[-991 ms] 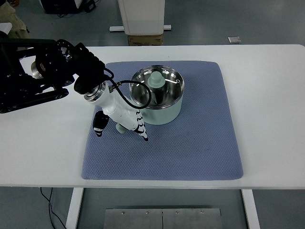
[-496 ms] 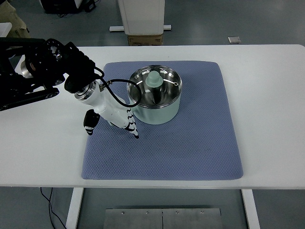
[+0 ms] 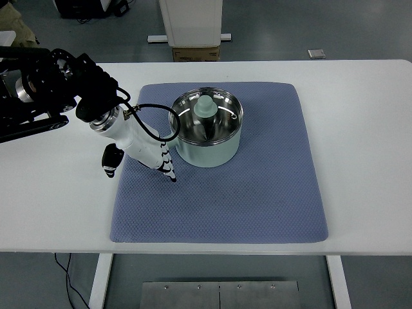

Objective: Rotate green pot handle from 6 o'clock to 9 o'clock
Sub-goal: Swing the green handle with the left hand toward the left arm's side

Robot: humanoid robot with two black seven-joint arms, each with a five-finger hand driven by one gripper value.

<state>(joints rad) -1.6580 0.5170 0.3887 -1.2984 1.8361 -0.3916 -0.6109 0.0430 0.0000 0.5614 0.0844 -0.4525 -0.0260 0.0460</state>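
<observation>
The green pot (image 3: 207, 147) stands on the blue mat (image 3: 257, 193), steel inside, with a pale green knob (image 3: 205, 107) showing in its mouth. My left hand (image 3: 143, 154) lies against the pot's lower-left side, its arm coming in from the upper left. Its white fingers (image 3: 167, 165) are curled downward and the black thumb (image 3: 110, 161) sticks out on the left. The handle itself is hidden under the hand, which is wide open. A black cable runs from the wrist across the pot's rim. The right arm does not show.
The mat lies on a white table (image 3: 360, 129). A white stand and a cardboard box (image 3: 196, 53) sit beyond the far edge. The mat's right and near parts carry nothing.
My left hand has swept left and up around the pot, carrying the handle from the lower side toward the left. The pot has turned and shifted slightly left.
</observation>
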